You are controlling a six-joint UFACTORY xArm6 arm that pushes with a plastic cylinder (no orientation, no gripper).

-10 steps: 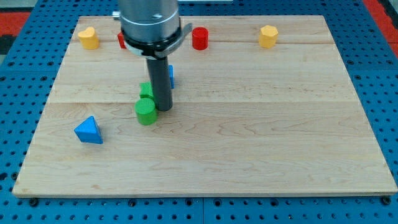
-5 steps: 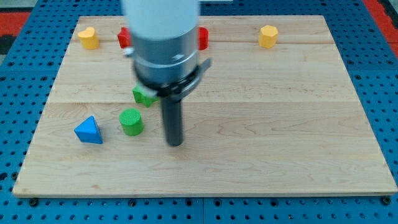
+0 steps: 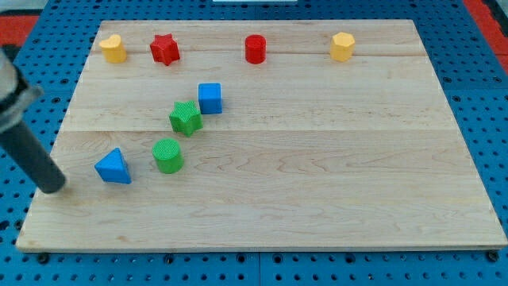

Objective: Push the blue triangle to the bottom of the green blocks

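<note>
1. Our tip (image 3: 54, 187), the lower end of the dark rod, sits left of the blue triangle block (image 3: 113, 167), near but apart; there are no jaws, so nothing to open or close.
2. Blue triangle lies left of the green cylinder block (image 3: 167, 155), not below it.
3. Green star block (image 3: 185, 117) is up-right of the triangle, the blue cube block (image 3: 209, 98) beyond it.
4. We'd push the triangle rightward and slightly toward the wooden board's (image 3: 357, 199) bottom, contact centred on its left face so it won't spin, passing under the cylinder without clipping it.

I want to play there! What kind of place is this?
Probably a robot test lab: a wooden board holding small coloured blocks, on a blue pegboard bench, with my tip left of the blue triangle.
</note>
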